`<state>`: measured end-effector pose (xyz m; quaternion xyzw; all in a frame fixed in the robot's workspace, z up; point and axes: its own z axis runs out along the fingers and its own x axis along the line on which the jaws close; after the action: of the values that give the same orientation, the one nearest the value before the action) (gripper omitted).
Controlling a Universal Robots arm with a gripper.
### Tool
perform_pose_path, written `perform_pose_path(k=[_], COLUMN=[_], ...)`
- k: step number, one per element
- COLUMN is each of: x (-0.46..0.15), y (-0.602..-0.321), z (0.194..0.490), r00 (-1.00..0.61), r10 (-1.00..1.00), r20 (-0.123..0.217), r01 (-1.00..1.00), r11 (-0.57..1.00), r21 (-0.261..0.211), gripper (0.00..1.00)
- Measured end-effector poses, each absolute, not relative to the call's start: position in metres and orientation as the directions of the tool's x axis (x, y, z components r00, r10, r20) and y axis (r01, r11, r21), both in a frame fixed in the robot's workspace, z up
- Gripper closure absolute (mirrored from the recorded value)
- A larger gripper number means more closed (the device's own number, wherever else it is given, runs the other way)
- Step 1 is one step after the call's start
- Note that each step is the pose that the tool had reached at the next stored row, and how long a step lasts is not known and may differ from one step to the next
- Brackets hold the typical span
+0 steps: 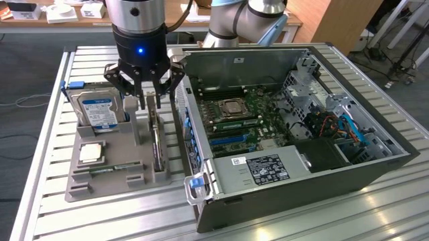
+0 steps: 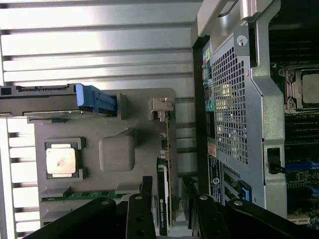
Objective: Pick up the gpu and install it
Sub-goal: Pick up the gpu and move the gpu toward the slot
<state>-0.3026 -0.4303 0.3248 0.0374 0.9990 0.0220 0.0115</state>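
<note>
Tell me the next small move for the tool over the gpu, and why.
Probably ease the tool straight down a little. Its jaws stand open on either side of the gpu, lined up with its top edge and apart from it. The card stands on edge in the gray tray, so a deeper bite seems wise before closing.

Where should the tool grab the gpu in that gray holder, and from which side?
Take the gpu by its upper long edge, straight from above, clamping the two flat faces. It stands on edge in a slot of the gray holder, so only that edge is free; the computer case crowds one side.
</note>
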Motion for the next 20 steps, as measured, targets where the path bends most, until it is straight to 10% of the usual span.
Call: perform_pose_path(k=[20], x=[-0.303], y=[-0.434], z=[0.307], r00=[-0.997], r10=[0.075], r20=[-0.021], r01=[0.074], r11=[0.996], r21=[0.045], gripper=[0.63])
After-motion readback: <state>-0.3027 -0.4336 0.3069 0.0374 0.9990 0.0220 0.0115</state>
